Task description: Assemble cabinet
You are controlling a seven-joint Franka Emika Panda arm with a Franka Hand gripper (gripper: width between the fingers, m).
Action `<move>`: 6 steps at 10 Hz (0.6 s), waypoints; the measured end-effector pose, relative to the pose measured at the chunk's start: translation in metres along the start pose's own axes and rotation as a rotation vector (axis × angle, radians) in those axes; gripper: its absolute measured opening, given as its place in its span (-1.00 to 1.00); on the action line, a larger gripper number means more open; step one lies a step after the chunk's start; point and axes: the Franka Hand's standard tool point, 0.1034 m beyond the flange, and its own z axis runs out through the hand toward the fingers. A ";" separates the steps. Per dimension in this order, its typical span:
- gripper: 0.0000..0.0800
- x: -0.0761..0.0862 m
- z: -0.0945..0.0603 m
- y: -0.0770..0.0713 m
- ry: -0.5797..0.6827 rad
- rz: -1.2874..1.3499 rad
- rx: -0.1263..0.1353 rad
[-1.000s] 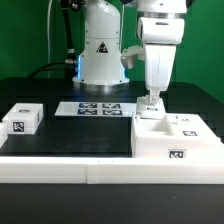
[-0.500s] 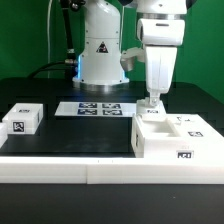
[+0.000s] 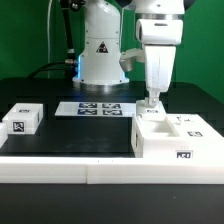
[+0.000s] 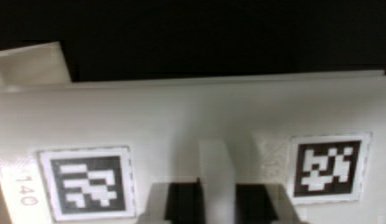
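Note:
The cabinet (image 3: pixel 175 138), a large white box with black-and-white tags, stands on the black mat at the exterior view's right. My gripper (image 3: pixel 152 104) points straight down at its rear left corner. In the wrist view the two dark fingers (image 4: pixel 188 205) stand on either side of a thin white raised wall of the cabinet (image 4: pixel 172 120), between two of its tags. The gripper (image 4: pixel 225 205) is shut on that wall.
A small white tagged block (image 3: pixel 22 119) sits at the exterior view's left. The marker board (image 3: pixel 97 108) lies flat at the back in front of the robot base. A long white rail (image 3: pixel 100 170) runs along the front edge.
The cabinet's front has shifted slightly toward the exterior view's right in the first half second. It has stayed still since. The gripper has held its place.

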 end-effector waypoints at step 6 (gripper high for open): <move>-0.83 -0.003 -0.003 0.021 -0.017 -0.082 0.000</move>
